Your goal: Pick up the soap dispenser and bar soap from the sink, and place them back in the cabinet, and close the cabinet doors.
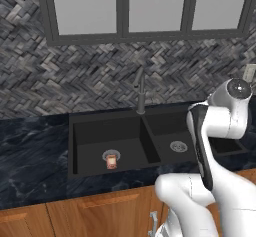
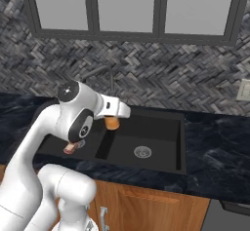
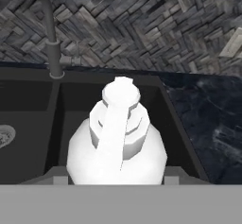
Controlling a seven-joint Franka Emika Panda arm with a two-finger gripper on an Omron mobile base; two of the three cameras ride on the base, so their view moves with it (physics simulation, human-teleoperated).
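White pump top fills the space between the gripper (image 3: 113,180) fingers: clenched on the dispenser (image 3: 117,138), raised over the right sink (image 2: 178,142) basin. Bar soap (image 1: 112,162) lies below-left in the other basin. Judgement: lift straight, keep bottle upright, clear the faucet (image 3: 49,34) before swinging to the cabinet.

My two base cameras look forward and down from behind me, at seven and five o'clock, sharing the sink (image 1: 115,143). My hand camera looks closely along my pincer.
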